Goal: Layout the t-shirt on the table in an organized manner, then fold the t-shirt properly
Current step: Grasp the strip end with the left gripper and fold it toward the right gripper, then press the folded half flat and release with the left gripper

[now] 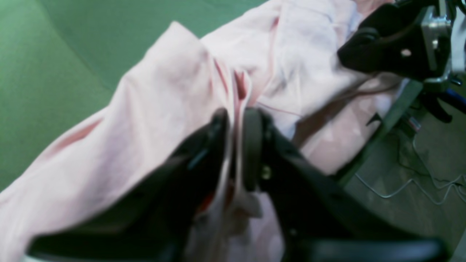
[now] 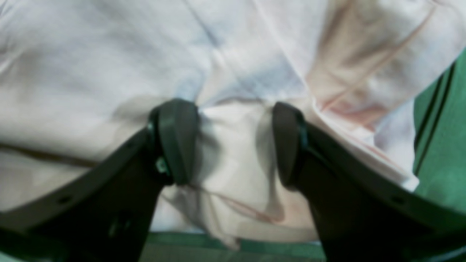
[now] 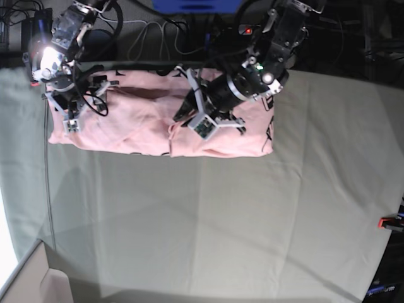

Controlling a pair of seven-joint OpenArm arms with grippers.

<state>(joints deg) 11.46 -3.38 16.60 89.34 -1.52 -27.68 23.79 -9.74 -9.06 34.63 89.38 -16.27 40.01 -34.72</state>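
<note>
Left jaws pinch a fold of the t-shirt [image 3: 158,123]; right jaws gape; its long axis runs left-right.

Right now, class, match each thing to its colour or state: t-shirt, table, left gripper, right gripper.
Column one:
1 t-shirt
2 table
3 left gripper
4 right gripper

Column two:
A grey-green
B fingers wide apart
C pale pink
D fingers close together around a cloth fold

Pairs: 1-C, 2-A, 3-D, 4-B
</note>
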